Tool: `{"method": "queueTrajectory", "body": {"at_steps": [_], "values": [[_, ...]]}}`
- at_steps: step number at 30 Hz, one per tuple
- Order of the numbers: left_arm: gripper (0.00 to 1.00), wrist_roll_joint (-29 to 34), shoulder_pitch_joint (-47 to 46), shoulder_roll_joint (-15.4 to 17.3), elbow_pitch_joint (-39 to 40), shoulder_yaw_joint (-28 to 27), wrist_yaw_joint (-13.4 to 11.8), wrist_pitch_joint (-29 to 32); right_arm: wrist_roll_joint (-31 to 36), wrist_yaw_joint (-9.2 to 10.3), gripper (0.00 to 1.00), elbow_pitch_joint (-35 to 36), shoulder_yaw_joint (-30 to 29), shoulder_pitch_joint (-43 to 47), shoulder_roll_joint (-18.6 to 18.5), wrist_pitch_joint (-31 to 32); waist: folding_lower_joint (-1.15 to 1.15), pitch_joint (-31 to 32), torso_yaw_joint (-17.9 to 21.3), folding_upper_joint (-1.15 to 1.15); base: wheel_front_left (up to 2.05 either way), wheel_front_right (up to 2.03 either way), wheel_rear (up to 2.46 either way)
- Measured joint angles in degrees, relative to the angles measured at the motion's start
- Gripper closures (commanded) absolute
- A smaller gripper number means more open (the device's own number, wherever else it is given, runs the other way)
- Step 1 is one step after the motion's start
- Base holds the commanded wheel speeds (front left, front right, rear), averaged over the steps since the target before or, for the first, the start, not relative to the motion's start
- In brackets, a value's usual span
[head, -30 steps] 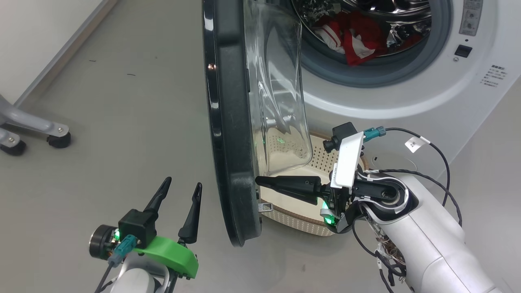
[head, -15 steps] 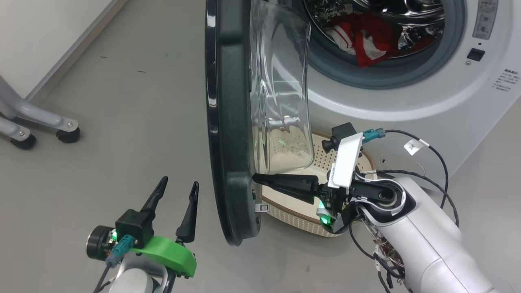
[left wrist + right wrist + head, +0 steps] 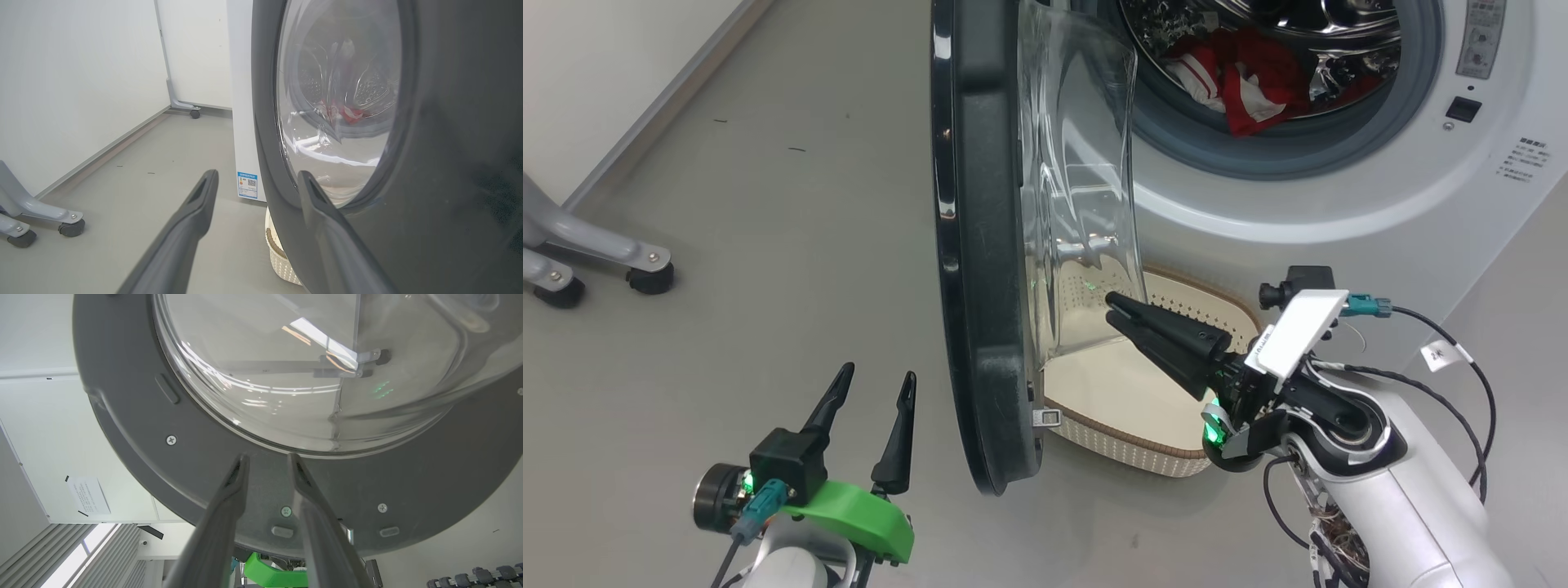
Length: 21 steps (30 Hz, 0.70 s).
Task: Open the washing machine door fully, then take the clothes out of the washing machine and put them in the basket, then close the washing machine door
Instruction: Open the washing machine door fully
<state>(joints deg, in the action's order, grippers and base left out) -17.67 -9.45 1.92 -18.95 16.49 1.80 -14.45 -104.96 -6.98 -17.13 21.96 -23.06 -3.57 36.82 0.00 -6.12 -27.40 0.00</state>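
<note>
Your washing machine door (image 3: 980, 245) stands open, edge-on to the head camera, its glass bowl (image 3: 1086, 204) bulging toward the washing machine (image 3: 1339, 212). The clothes (image 3: 1245, 82) lie red and white in the steel drum. The basket (image 3: 1127, 453) sits on the floor right below the door, against the machine's front.

Your right gripper (image 3: 1112, 309) hangs over the basket, aimed at the door's inner side just under the glass, its fingers a narrow gap apart and holding nothing. Your left gripper (image 3: 876, 376) waits outside the door, spread wide and empty.

Around them you have a smooth grey floor (image 3: 768, 245) with a few dark specks, a white wall (image 3: 596, 65) with a pale skirting, and a grey wheeled frame (image 3: 605, 261) at the left.
</note>
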Motion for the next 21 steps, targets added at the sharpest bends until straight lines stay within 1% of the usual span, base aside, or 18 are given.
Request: {"method": "queueTrajectory", "body": {"at_steps": [6, 10, 17, 21], "values": [[0.00, 0.0, 0.3, 0.0, 0.0, -0.2, -0.1, 0.0, 4.4, 0.00, 0.00, 3.1, -3.2, 4.3, -0.1, -6.3, 0.00, 0.2, 0.4, 0.00, 0.00, 0.00, 0.00], [0.00, 0.0, 0.3, 0.0, 0.0, -0.3, -0.1, 0.0, 8.8, 0.00, 0.00, 4.5, -4.8, 7.6, -1.0, -11.1, 0.00, 0.3, 0.7, 0.00, 0.00, 0.00, 0.00], [0.00, 0.0, 0.4, 0.0, -0.1, -0.6, -0.2, 0.0, 22.0, 0.00, 0.00, 7.4, -6.8, 11.2, -4.9, -22.6, 0.00, 0.8, 1.1, 0.00, 0.00, 0.00, 0.00], [0.00, 0.0, 0.7, 0.0, -0.1, -0.5, -0.2, 0.0, 32.1, 0.00, 0.00, 8.5, -6.2, 12.6, -8.2, -29.6, 0.00, 1.1, 1.3, 0.00, 0.00, 0.00, 0.00]]}}
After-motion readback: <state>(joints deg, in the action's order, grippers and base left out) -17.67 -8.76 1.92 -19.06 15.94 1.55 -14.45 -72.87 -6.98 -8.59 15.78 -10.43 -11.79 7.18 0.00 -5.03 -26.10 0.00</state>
